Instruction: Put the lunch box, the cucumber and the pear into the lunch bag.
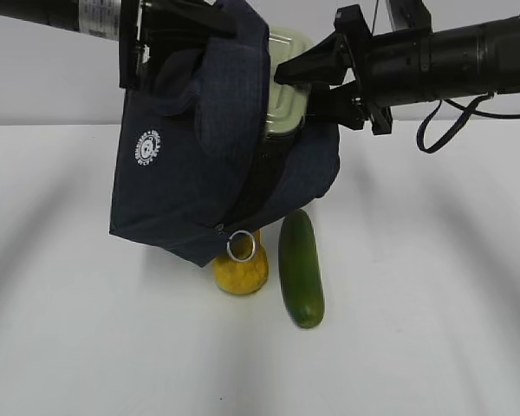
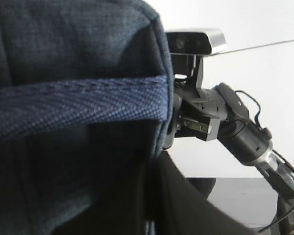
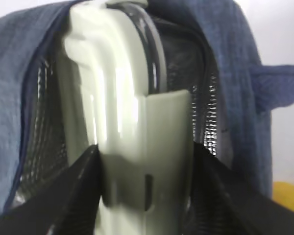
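The navy lunch bag [image 1: 199, 147] hangs in the air from my left gripper [image 1: 147, 43] at the top left, its mouth facing right. In the left wrist view the jaws show dark and blurred at the bottom centre. My right gripper [image 1: 299, 87] is shut on the sage-green lunch box [image 1: 284, 117], which is partly inside the bag's mouth. In the right wrist view the box [image 3: 117, 98] stands on edge between the fingers [image 3: 83, 171], with the black lining around it. The yellow pear [image 1: 240, 276] lies on the table, partly hidden under the bag. The dark green cucumber [image 1: 301, 269] lies just to its right.
The zipper's metal ring pull [image 1: 241, 247] dangles from the bag's lower corner, over the pear. The white table [image 1: 433, 303] spreads around. The right arm [image 2: 230, 127] and its wrist camera show past the bag's edge in the left wrist view.
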Controlling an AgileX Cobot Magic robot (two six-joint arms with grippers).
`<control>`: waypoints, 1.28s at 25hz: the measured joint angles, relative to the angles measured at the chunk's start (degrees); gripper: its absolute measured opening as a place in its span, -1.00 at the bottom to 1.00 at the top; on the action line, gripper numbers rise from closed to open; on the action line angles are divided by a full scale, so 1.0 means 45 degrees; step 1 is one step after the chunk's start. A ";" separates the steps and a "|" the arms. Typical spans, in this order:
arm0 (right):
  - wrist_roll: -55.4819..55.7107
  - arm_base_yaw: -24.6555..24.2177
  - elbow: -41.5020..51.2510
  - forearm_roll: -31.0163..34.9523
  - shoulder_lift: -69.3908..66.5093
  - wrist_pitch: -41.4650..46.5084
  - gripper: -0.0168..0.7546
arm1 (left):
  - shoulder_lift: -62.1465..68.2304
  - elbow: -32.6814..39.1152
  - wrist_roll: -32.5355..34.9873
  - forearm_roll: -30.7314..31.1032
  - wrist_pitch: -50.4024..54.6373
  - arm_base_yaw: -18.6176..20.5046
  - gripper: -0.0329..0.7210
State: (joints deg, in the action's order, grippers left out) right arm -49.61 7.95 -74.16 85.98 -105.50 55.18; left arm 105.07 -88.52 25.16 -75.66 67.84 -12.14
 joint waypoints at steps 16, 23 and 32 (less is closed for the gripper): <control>0.2020 0.1189 -0.0418 -0.2563 -0.0029 0.0554 0.05 | 0.0000 0.0000 0.0271 -0.0053 0.0013 -0.0280 -0.89; 0.2020 0.1661 -0.0470 -0.2459 -0.0494 0.0970 0.05 | 0.0000 0.0000 0.0729 -0.0717 0.0012 -0.0280 -0.89; 0.1314 0.1680 -0.0491 -0.1051 -0.0570 0.1625 0.29 | 0.0000 0.0000 0.0923 -0.1088 0.0053 -0.0280 -0.89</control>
State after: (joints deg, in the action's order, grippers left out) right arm -43.70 15.51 -76.37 81.25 -108.06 62.49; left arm 105.07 -88.52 29.32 -80.55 68.08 -13.39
